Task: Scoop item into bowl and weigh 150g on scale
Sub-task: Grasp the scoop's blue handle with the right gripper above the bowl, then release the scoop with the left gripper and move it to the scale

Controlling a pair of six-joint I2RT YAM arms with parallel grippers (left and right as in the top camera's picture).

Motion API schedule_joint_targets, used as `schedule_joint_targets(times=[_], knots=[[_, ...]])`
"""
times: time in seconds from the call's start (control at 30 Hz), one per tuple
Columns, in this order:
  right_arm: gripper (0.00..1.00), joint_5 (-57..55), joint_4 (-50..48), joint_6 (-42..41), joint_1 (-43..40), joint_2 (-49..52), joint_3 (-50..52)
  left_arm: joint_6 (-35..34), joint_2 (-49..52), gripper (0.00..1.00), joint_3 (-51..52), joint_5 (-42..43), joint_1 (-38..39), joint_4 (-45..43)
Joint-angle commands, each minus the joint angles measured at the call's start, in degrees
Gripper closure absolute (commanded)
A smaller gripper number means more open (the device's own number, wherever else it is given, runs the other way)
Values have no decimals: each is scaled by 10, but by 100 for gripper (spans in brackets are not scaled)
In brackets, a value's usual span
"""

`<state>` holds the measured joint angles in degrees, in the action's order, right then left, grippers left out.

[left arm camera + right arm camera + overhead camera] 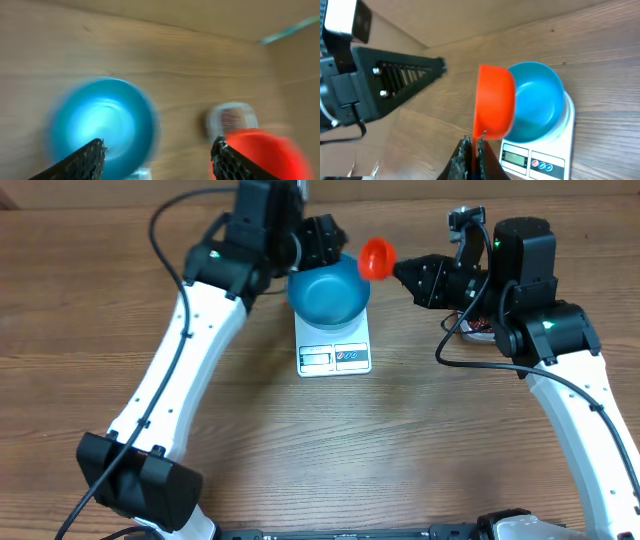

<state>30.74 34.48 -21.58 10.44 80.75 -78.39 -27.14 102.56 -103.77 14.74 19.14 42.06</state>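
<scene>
The blue bowl (328,292) sits on the white scale (335,356) and looks empty inside (537,100). My right gripper (400,268) is shut on the handle of a red scoop (378,258), which hangs tilted at the bowl's right rim (495,102). My left gripper (335,252) hovers over the bowl's far-left rim, open with nothing between its fingers (85,160). Its view is blurred, with the bowl (100,125) and the scoop (260,150) below. Dark red beans (479,328) show in a tub under the right arm.
A clear plastic tub (232,117) stands on the table to the right of the scale, mostly hidden by the right arm in the overhead view. The scale's display and buttons (535,162) face the near side. Bare wooden table (340,450) lies all around.
</scene>
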Motion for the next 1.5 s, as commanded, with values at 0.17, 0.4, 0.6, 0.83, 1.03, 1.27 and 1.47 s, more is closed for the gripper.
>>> schedule_joint_targets(times=[0.17,0.4,0.6,0.83,1.03,1.27,1.47], knots=[[96,-18,12,21,-39,-2,-4,235,-3,53,-3,0,-50,90],[96,-18,34,24,-82,-2,-4,254,-7,96,-3,33,-17,183],[96,-17,62,31,-101,-2,-4,237,-8,95,12,-9,74,200],[96,-18,89,54,-101,-2,-4,197,-35,95,106,-71,149,142],[96,-18,88,56,-101,-2,-4,187,-87,95,271,-103,188,16],[96,-18,94,56,-101,-2,-4,272,-58,96,382,-133,207,-148],[96,-18,98,56,-101,-2,-4,272,-16,96,391,-211,201,-208]])
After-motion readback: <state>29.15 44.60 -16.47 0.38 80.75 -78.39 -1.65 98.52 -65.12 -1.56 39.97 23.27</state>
